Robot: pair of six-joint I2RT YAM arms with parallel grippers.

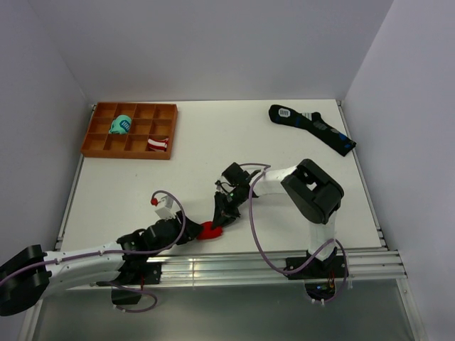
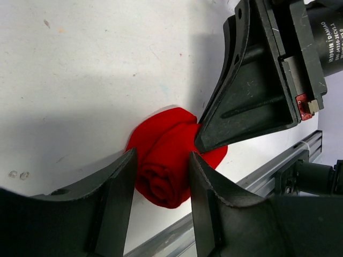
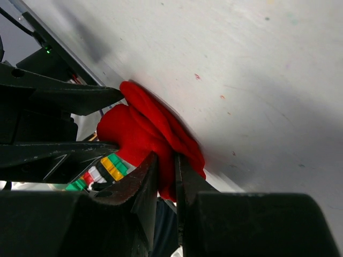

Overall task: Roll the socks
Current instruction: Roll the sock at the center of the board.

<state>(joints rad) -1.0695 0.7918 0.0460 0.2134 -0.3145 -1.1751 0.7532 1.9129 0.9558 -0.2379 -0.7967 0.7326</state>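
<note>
White table between grey walls carries everything; the socks, a bright red half-rolled bundle, lie just beside the aluminium rail at the near edge; the left gripper, low along the rail, holds the roll at middle width, one finger pressed on each side; the right gripper, reaching from the side away from the rail, stands almost closed and pinches a fold of the red fabric; an orange tray and long black socks lie well apart from the rail.
</note>
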